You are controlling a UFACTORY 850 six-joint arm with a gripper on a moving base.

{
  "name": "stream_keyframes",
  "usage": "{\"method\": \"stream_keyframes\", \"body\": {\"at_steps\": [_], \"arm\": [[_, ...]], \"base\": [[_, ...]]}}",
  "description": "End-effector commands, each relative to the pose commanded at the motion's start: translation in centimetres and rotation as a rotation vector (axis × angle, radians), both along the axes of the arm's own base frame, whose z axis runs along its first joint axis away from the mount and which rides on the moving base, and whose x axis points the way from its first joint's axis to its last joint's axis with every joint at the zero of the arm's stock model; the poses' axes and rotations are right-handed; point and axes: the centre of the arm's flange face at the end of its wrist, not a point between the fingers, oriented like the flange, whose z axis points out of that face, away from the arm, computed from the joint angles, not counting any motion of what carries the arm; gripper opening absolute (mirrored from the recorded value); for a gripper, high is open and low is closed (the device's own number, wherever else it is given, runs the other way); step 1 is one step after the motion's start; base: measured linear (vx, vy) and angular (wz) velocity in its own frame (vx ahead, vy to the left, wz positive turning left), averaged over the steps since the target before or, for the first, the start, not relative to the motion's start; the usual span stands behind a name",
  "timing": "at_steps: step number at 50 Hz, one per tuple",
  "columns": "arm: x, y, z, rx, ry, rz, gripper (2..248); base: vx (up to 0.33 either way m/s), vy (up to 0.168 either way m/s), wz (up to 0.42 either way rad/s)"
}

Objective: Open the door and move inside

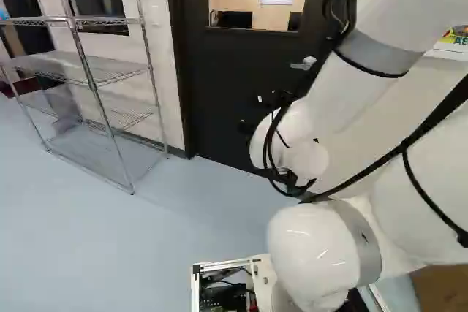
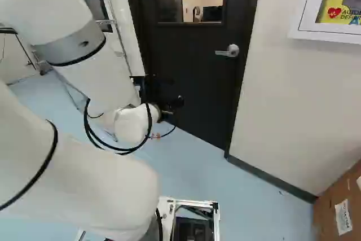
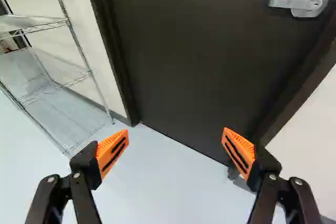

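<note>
White arm [image 1: 318, 242] foremost — closed door [image 2: 194, 55] ahead, wire rack [image 1: 95, 89] beside it.

Wire shelving [image 1: 91, 71] stands (bare metal) on blue floor [image 1: 88, 231].

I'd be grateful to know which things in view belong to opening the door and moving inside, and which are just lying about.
For the job:
- door
- lever handle
- open gripper

Just about:
- wire shelving
- cardboard box
- white wall cabinet

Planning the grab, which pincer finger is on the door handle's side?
The finger farther from the wire rack; the other finger stands on the rack's side.
</note>
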Motion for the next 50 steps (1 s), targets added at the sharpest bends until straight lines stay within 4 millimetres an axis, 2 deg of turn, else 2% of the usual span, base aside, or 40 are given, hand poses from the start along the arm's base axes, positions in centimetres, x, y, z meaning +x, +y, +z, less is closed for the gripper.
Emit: {"method": "stream_keyframes", "body": {"at_steps": [33,50], "arm": [[0.0,0.0,0.0,0.0,0.0,0.0,247],[0.0,0.0,0.0,0.0,0.0,0.0,247]], "base": [[0.005,-0.002,0.017],[0.046,0.029,-0.158]]}}
